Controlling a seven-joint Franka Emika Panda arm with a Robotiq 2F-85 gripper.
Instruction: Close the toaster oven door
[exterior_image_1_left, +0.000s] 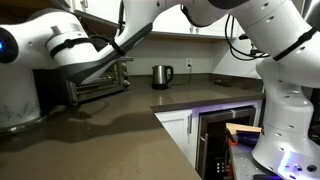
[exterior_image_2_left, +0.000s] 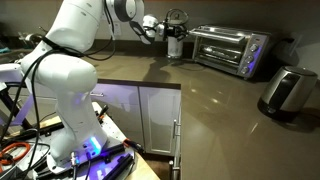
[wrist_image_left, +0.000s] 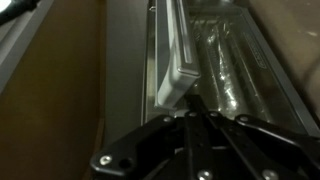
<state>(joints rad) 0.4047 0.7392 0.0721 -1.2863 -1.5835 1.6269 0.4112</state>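
Note:
The toaster oven (exterior_image_2_left: 228, 48) is a silver box at the back of the counter; it also shows in an exterior view (exterior_image_1_left: 98, 88), partly behind my arm. The toaster oven door (wrist_image_left: 225, 60) is glass in a silver frame and stands upright against the oven front; I cannot tell if it is fully flush. Its silver bar handle (wrist_image_left: 180, 62) runs up the wrist view. My gripper (wrist_image_left: 195, 108) is shut and empty, with its fingertips at the near end of the handle. In an exterior view the gripper (exterior_image_2_left: 154, 28) is in front of the oven.
A steel kettle (exterior_image_1_left: 162, 76) stands beside the toaster oven and away from my gripper (exterior_image_2_left: 178, 45). A rounded steel appliance (exterior_image_2_left: 285, 92) sits further along the counter. A black built-in oven (exterior_image_1_left: 225, 140) is under the counter. White cabinet doors (exterior_image_2_left: 150, 120) are below the counter edge.

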